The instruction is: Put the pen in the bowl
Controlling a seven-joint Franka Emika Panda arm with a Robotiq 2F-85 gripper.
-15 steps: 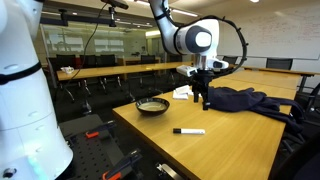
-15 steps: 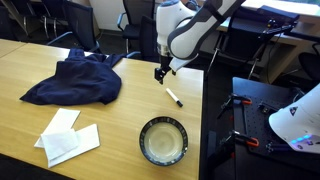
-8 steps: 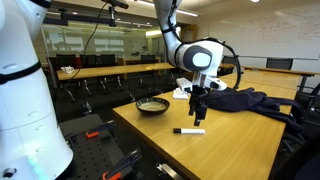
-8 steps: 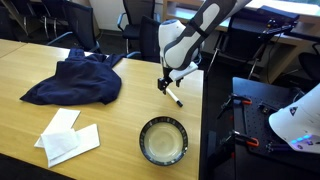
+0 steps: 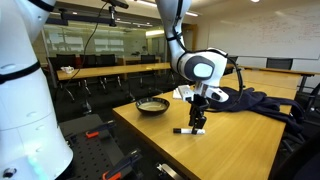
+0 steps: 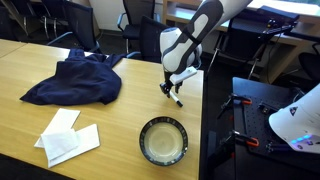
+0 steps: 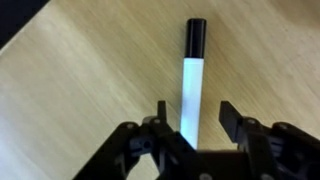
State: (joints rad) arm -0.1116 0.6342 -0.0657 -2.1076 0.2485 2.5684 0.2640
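The pen is a white marker with a black cap (image 7: 190,80), lying flat on the wooden table. It shows in both exterior views (image 5: 185,130) (image 6: 176,98), near the table's edge. My gripper (image 7: 192,112) is open, low over the table, with one finger on each side of the pen's white barrel. It also shows in both exterior views (image 5: 197,124) (image 6: 170,89). The bowl (image 5: 153,105) (image 6: 163,140) is dark with a pale inside and stands empty on the table, apart from the pen.
A dark blue cloth (image 6: 75,80) (image 5: 245,100) lies crumpled on the table. White paper sheets (image 6: 68,138) lie near the bowl. Office chairs and other tables stand behind. A stand with red-handled tools (image 6: 245,105) sits past the table's edge.
My gripper has moved down and toward the pen, from above the table beside the cloth to low over the pen, fingers straddling it. The pen and bowl have not moved.
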